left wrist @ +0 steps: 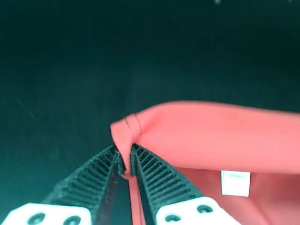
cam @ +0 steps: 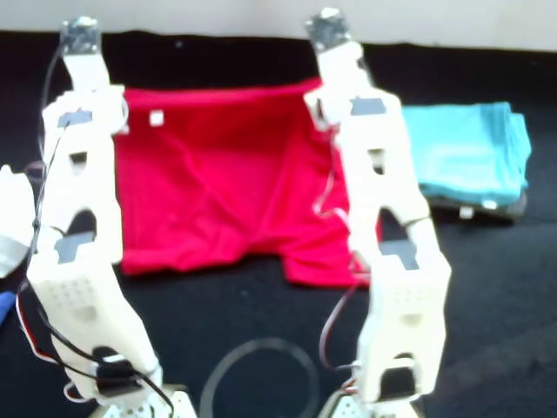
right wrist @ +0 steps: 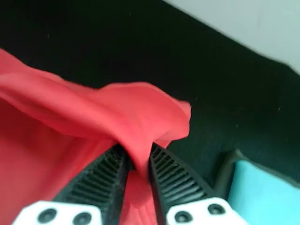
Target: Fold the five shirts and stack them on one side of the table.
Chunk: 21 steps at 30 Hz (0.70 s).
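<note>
A red shirt (cam: pixel 218 174) lies spread on the black table between the two arms, its far edge lifted. My left gripper (left wrist: pixel 126 164) is shut on the shirt's far left corner (left wrist: pixel 129 133), where a white label (left wrist: pixel 235 182) shows on the inside. My right gripper (right wrist: pixel 137 161) is shut on the shirt's far right corner (right wrist: pixel 145 117). In the high view the left arm (cam: pixel 83 174) stretches along the shirt's left side and the right arm (cam: pixel 374 200) along its right side. A folded turquoise shirt (cam: pixel 470 152) rests at the right on a darker folded one (cam: pixel 474 207).
The table (cam: pixel 487 296) has a black cloth surface with bare room at the front right. A grey cable loop (cam: pixel 261 374) lies between the arm bases. Something white and blue (cam: pixel 9 235) sits at the left edge. A pale wall (cam: pixel 452 17) runs behind the table.
</note>
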Available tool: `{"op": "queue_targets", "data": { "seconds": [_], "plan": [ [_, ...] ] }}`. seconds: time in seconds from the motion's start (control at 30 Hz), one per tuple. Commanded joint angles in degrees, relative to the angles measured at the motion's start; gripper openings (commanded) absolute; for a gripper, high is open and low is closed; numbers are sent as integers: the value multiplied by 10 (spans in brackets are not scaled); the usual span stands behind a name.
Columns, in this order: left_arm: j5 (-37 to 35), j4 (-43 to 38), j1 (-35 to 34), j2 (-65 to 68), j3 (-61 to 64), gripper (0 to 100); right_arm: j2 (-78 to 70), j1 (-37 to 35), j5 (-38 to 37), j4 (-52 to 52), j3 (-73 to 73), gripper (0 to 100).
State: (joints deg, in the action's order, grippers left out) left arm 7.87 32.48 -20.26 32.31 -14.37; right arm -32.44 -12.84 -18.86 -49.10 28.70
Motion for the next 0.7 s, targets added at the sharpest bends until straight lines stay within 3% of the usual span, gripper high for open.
{"op": "queue_targets", "data": {
  "seconds": [0.0, 0.4, 0.53, 0.67],
  "plan": [
    [0, 42, 12, 0, -26, 10, -5, -8, -4, -58, 15, 5],
    [0, 135, 13, 3, -25, 10, -126, 28, -2, -60, 85, 5],
    [1, 176, 12, -5, -28, 10, -125, 30, -2, -149, 197, 5],
    [1, 269, 20, -51, -27, 10, -127, 30, -2, -262, 325, 5]
  ]
}}
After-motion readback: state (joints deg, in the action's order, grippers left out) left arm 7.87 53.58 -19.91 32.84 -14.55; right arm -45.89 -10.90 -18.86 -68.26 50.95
